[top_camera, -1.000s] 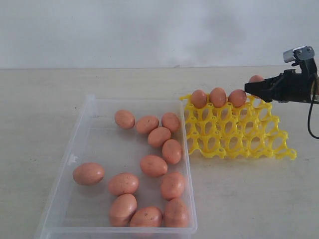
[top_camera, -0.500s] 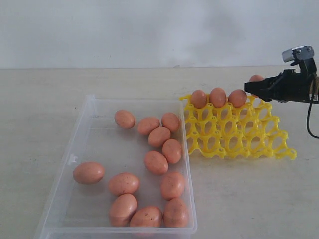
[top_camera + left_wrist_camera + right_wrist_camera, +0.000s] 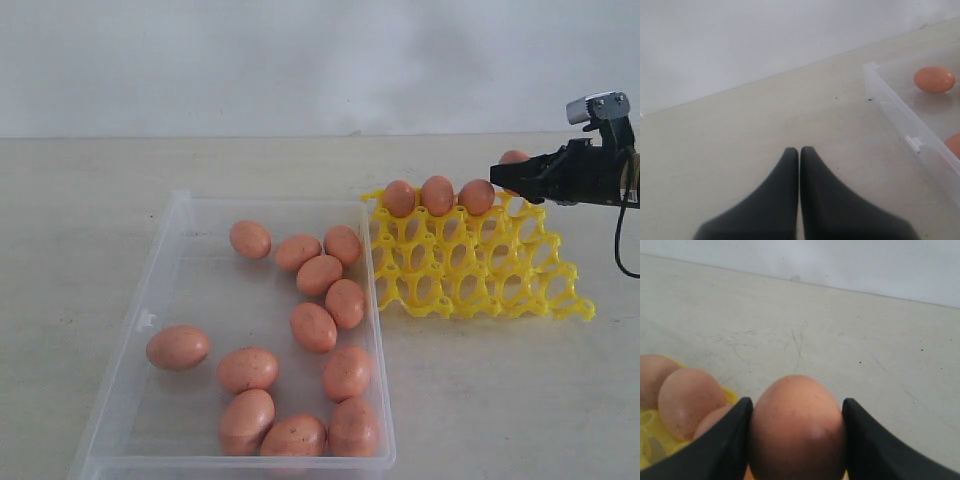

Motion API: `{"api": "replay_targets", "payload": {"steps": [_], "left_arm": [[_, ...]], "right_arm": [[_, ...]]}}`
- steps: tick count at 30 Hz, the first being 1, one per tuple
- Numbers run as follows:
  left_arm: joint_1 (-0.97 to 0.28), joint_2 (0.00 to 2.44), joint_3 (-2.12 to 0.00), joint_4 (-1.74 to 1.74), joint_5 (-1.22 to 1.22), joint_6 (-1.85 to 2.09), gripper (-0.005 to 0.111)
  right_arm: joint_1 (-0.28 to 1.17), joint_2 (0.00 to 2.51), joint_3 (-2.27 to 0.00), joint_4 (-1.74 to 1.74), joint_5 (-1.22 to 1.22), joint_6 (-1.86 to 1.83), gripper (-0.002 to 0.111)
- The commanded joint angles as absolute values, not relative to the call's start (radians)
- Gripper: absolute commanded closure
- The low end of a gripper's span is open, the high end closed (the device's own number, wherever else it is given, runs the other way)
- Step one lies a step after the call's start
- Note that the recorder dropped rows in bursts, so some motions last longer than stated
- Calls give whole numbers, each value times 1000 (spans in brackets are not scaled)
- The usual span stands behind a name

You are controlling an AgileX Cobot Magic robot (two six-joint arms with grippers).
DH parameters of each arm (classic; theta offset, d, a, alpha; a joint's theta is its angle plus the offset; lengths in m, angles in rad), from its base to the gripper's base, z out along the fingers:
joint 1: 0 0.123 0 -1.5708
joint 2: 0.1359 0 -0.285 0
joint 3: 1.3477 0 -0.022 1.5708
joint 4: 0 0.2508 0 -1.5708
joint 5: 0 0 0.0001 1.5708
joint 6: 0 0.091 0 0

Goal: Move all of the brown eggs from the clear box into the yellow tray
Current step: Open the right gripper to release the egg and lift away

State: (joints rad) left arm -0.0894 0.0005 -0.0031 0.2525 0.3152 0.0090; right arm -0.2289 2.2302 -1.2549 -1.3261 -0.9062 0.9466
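Brown egg [image 3: 797,425] in hand: the right gripper [image 3: 520,175] has it clamped between both black fingers [image 3: 725,440], jaws standing partly apart at the egg's width. The pads bear on opposite sides of its widest girth. In the exterior view this egg sits at upper right, over the far right corner of the yellow tray [image 3: 480,270].

Left gripper [image 3: 799,155]: jaws closed tip to tip and holding nothing. It hangs over bare table [image 3: 480,400], outside the wall of the clear box [image 3: 160,270].

Handling, as judged:
- Each egg is probably light, with a rigid, thin and brittle shell. Use only enough squeeze to stop slip.
- The shell is smooth and curved, so an off-centre grip is likely to squirt it out. Grip across the short axis at the fattest part.
- Lower the egg into a cup and do not drop it.

Location of the rest: three eggs [image 3: 437,195] sit in the tray's far row. Twelve eggs [image 3: 313,326] lie loose in the box, centre and lower left of the frame.

Edges and room:
- The tray lies just beside the box's right wall.
- The box's raised rim must be cleared on every lift.
- Most boxed eggs crowd the right wall and the lower right corner, several touching, with little finger room between them.
- One egg [image 3: 178,347] lies alone at the box's left with open floor around it.
- The tray's three nearer rows are empty
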Motion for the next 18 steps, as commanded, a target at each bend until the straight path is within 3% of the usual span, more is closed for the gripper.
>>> {"api": "replay_targets", "payload": {"steps": [1,4,9,18], "left_arm": [[-91,0,0,255,314,9,105],[-91,0,0,255,314,9,105],[-91,0,0,255,314,9,105],[-91,0,0,255,314,9,105]], "right_arm": [[-228,2225,-1259,-1319,-922,957,65],[-228,2225,-1259,-1319,-922,965,64],[-228,2225,-1259,-1321,-911,974,42],[-228,2205,-1259,-1286,-945,978,42]]}}
